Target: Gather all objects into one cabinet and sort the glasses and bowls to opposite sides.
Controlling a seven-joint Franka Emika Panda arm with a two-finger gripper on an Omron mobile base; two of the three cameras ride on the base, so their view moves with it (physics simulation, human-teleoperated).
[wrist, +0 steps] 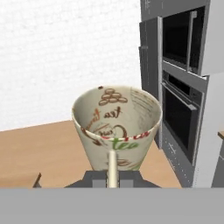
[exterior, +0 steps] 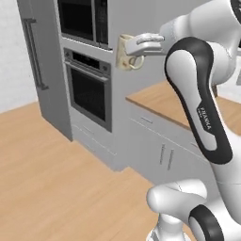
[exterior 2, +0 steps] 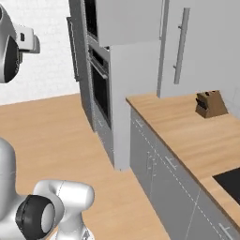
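A beige mug (exterior: 123, 52) with a loop handle and printed brown lettering hangs in the air in front of the oven column. My gripper (exterior: 133, 49) is shut on it, reaching out leftward from the arm at about upper-oven height. In the hand view the mug (wrist: 116, 127) is upright with its open mouth facing up. Its handle is pinched between the fingers of the gripper (wrist: 112, 178) at the bottom. The bowls and the cabinet are out of view.
A dark built-in oven column (exterior: 89, 89) stands ahead, with a tall grey door (exterior: 37, 61) to its left. A wooden counter (exterior 2: 187, 131) carries a knife block (exterior 2: 211, 104) and a black cooktop (exterior 2: 229, 180). An open wall door hangs above. Wooden floor spreads to the left.
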